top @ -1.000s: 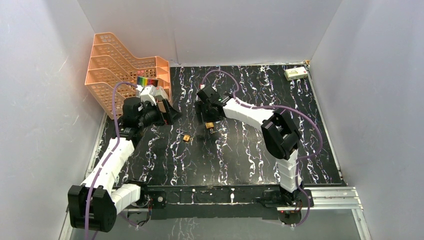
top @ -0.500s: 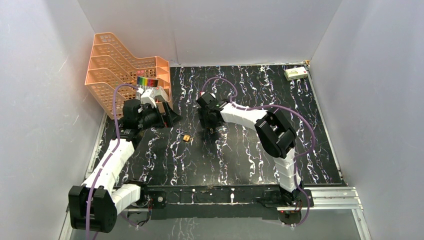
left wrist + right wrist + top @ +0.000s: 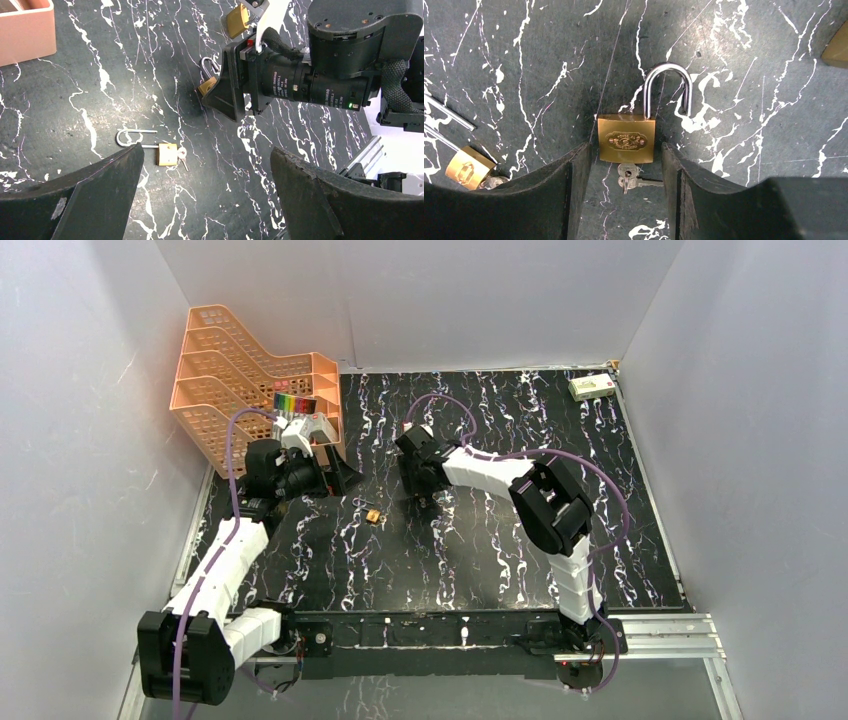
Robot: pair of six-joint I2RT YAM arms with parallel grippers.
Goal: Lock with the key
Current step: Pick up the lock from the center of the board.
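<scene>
My right pincer [image 3: 625, 147] straddled a brass padlock [image 3: 626, 139] on the black marbled table [image 3: 500, 540], to the right of the orange rack [image 3: 250, 370] and nearer my bases than it. One finger stood at each side of the brass body, very close. Whether they pinched it or only bracketed it, I could not tell. The padlock lay flat, its steel shackle [image 3: 667, 85] raised out of the body on one leg and pointing away from my wrist. A small key [image 3: 629, 175] sat at its bottom edge. A second padlock [image 3: 167, 154] with a long open shackle lay between the rack and the first one, also with a key at its end. My left pincer [image 3: 207, 152] hung released, fingers spread wide, just off the rack's near right corner and above that second padlock. A white box [image 3: 592, 387] sat well away from the rack, at the far right corner.
</scene>
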